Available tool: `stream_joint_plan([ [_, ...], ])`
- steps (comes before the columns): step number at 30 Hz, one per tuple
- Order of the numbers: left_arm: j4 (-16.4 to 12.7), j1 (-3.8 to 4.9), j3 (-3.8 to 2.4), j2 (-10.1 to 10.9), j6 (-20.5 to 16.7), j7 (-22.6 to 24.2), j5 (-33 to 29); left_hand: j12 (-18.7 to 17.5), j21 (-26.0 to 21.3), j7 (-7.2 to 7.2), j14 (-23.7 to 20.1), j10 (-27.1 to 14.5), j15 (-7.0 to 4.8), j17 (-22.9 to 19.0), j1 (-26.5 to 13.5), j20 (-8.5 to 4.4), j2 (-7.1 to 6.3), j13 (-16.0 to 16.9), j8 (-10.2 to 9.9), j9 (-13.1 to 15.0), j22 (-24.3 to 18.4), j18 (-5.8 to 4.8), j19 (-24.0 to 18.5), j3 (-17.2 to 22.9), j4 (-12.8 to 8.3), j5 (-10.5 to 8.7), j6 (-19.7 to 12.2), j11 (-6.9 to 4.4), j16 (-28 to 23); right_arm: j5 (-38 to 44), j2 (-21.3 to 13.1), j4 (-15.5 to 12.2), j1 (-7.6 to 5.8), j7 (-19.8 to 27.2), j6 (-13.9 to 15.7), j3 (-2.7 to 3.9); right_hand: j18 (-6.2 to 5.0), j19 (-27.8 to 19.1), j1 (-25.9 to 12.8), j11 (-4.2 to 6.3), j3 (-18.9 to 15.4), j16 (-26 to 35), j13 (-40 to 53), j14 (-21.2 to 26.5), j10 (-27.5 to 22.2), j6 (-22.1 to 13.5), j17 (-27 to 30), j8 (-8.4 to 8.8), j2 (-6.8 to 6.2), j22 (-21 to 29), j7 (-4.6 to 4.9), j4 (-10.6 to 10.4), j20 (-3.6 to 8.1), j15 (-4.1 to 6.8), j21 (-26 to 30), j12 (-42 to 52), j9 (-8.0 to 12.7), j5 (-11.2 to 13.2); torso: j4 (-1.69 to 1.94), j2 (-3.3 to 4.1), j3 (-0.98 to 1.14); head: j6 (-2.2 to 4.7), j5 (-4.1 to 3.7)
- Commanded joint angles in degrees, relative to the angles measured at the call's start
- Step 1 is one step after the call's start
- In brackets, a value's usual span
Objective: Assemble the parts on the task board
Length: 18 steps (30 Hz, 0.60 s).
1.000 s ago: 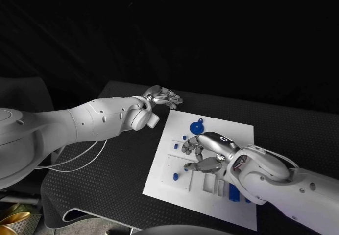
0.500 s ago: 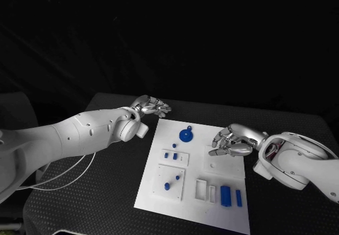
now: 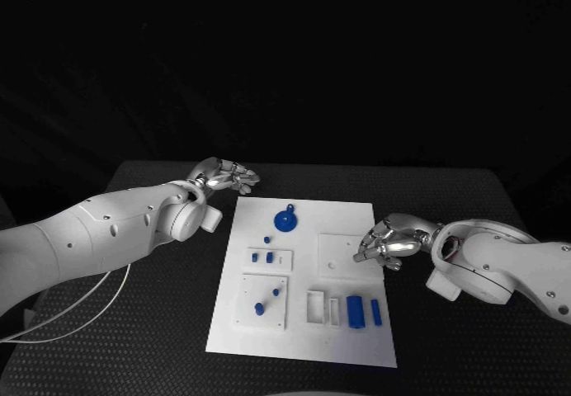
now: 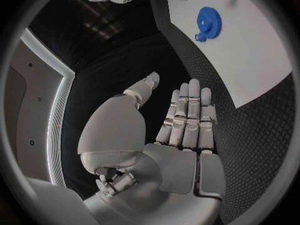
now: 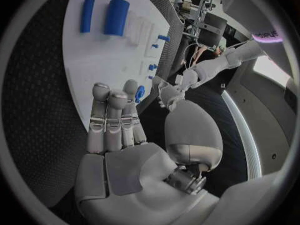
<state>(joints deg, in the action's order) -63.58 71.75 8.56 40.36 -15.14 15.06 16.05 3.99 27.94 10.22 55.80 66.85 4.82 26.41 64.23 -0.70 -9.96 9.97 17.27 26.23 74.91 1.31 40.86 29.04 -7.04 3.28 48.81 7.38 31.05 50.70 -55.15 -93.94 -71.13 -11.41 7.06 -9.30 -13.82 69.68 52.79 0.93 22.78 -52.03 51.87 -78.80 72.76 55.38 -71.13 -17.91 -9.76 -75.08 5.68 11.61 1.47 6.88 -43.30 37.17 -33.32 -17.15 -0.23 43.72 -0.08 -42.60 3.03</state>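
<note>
On the near edge of the white rectangular task board (image 3: 357,342), nothing is in hand: the nearest small blue plastic parts, a stout blue cylinder (image 3: 355,310) and a slimmer blue rod (image 3: 376,311), lie flat beside two empty white slots (image 3: 325,307), which suggests they are not yet seated. Just left of them, a raised white panel (image 3: 264,302) carries two small blue pegs (image 3: 260,308), and beyond it a smaller block (image 3: 268,257) holds two short blue pins; whether these are fully pushed home is too small to tell. Farther up the board, the round blue toothed gear (image 3: 285,220) lies near the far edge. Judged from this, the assembly is at most partly done, with the larger pieces left to place.

At the board's right edge, the right silver hand (image 3: 387,241) hovers with fingers curled loosely, holding nothing. Off the far left corner, over the black textured worktop (image 3: 143,330), the left silver hand (image 3: 224,176) is raised, also without a part.

From the wrist cameras comes what the head camera cannot settle: the left hand (image 4: 178,122) has fingers straight and side by side, thumb apart, palm bare, with the gear (image 4: 209,21) beyond them; the right hand (image 5: 125,122) is likewise extended and holds nothing, the cylinder (image 5: 116,17) and rod (image 5: 87,15) lying past its fingertips.
</note>
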Motion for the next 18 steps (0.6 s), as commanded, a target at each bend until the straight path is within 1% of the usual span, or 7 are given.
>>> stream_joint_plan([
  [1, -0.7, -0.24, -0.02, 0.2, 0.7, 1.3, -0.8, 0.2, -0.3, -0.2, 0.3, 0.2, 0.23, 0.1, -0.4, 0.03, -0.24, 0.0, 0.1, 0.0, 0.7, 0.73, 0.1, 0.1, 0.4, 0.0, 0.0, 0.08, -0.3, -4.8, -0.5, -1.0, -0.04, -1.8, -0.2, -0.32, -1.18, -0.9, -0.1, -0.02, 0.3, -3.7, 4.7, 1.3, -2.1, 0.5, -1.9, 0.66, 0.85, -1.4, -0.29, 0.2, 0.79, 0.07, -3.6, 4.2, 0.0, -0.3, -0.41, -0.02, -0.05, -0.4, -2.43],
  [5, -2.1, -0.44, -0.02, 0.6, 0.8, 1.3, -1.1, 0.2, -0.3, -0.22, 0.3, 0.2, 0.22, 0.1, -0.4, 0.02, -0.18, -0.1, 0.2, 0.0, 0.7, 0.74, 0.1, 0.1, 0.4, 0.01, 0.0, 0.07, -0.3, -1.1, -1.4, -2.3, -0.04, -3.3, -3.8, -1.14, -1.18, -2.3, -0.7, -0.08, 0.8, -6.2, 9.0, 2.3, -4.0, 0.6, -2.3, 1.34, 0.79, -1.3, -0.01, 0.3, 0.85, 0.11, -6.4, 8.5, -0.1, 0.1, -0.72, -0.29, 0.1, -1.16, -3.56],
  [6, -2.6, -0.46, -0.02, 0.8, 0.8, 1.4, -1.1, 0.2, -0.3, -0.22, 0.3, 0.2, 0.22, 0.1, -0.4, 0.02, -0.15, -0.1, 0.2, 0.0, 0.7, 0.74, 0.1, 0.1, 0.4, 0.01, 0.0, 0.07, -0.3, -0.7, -1.6, -2.8, -0.03, -4.1, -4.2, -1.15, -1.18, -2.7, -1.0, -0.1, 0.8, -6.9, 10.4, 2.5, -3.9, 0.8, -2.4, 1.44, 0.75, -1.1, -0.05, 0.2, 0.93, 0.11, -6.8, 10.2, -0.2, 0.1, -0.76, -0.29, 0.13, -1.77, -4.0],
  [9, -3.4, -0.68, -0.03, 0.9, 1.0, 1.4, -1.2, 0.2, -0.4, -0.22, 0.4, 0.2, 0.22, 0.2, -0.4, 0.02, -0.12, -0.1, 0.2, 0.0, 0.8, 0.74, 0.1, 0.1, 0.4, 0.01, 0.0, 0.06, -0.3, 0.7, -2.1, -3.9, -0.03, -6.5, -6.4, -1.32, -1.18, -2.2, -1.6, 0.51, 0.8, -8.4, 13.3, 2.2, -2.6, 2.4, -2.7, 0.9, 1.92, -1.1, -0.69, -0.1, 1.06, 0.56, -8.0, 14.5, -0.6, 0.0, -0.92, -0.19, 0.3, -1.8, -4.34],
  [10, -3.5, -0.8, -0.03, 1.0, 1.0, 1.3, -1.2, 0.2, -0.4, -0.22, 0.4, 0.2, 0.22, 0.2, -0.5, 0.02, -0.1, -0.1, 0.2, 0.0, 0.8, 0.74, 0.2, 0.1, 0.4, 0.02, 0.0, 0.06, -0.3, 1.2, -2.1, -4.1, -0.03, -7.2, -7.0, -1.36, -1.18, -1.9, -1.7, 0.71, 0.8, -9.0, 14.4, 2.1, -2.3, 2.8, -2.7, 0.82, 2.44, -1.1, -0.91, 0.1, 1.25, 0.8, -8.5, 16.0, -0.7, -0.1, -0.77, -0.26, 0.23, -1.96, -4.63],
  [14, -3.7, -1.22, -0.03, 1.1, 1.0, 1.2, -1.3, 0.2, -0.4, -0.21, 0.4, 0.2, 0.22, 0.2, -0.6, 0.02, -0.04, -0.1, 0.2, 0.0, 0.8, 0.74, 0.2, 0.0, 0.5, 0.01, -0.1, 0.07, -0.3, 2.6, -1.6, -4.8, -0.03, -10.1, -7.7, -1.76, -1.18, -1.2, -2.7, 1.06, 0.8, -10.7, 15.5, 1.3, -1.8, 3.8, -3.3, 0.67, 3.66, -1.0, -1.24, -0.2, 1.71, 1.15, -9.4, 17.5, -0.9, -0.1, -0.73, -0.65, 0.13, -2.47, -4.86],
  [18, -3.8, -1.45, -0.02, 1.3, 1.1, 1.1, -1.5, 0.2, -0.4, -0.2, 0.4, 0.2, 0.22, 0.3, -0.6, 0.02, 0.0, -0.1, 0.1, 0.0, 0.8, 0.73, 0.2, 0.0, 0.5, 0.01, -0.1, 0.08, -0.4, 3.6, -1.2, -5.5, -0.02, -13.1, -9.9, -2.54, -1.18, -1.0, -4.7, 1.28, 0.4, -12.7, 15.9, 0.6, -1.6, 4.4, -4.2, 0.67, 4.66, -1.0, -1.43, -1.0, 1.99, 1.26, -10.0, 18.0, -1.0, -1.4, -0.74, -0.91, 0.24, -2.97, -4.75],
])
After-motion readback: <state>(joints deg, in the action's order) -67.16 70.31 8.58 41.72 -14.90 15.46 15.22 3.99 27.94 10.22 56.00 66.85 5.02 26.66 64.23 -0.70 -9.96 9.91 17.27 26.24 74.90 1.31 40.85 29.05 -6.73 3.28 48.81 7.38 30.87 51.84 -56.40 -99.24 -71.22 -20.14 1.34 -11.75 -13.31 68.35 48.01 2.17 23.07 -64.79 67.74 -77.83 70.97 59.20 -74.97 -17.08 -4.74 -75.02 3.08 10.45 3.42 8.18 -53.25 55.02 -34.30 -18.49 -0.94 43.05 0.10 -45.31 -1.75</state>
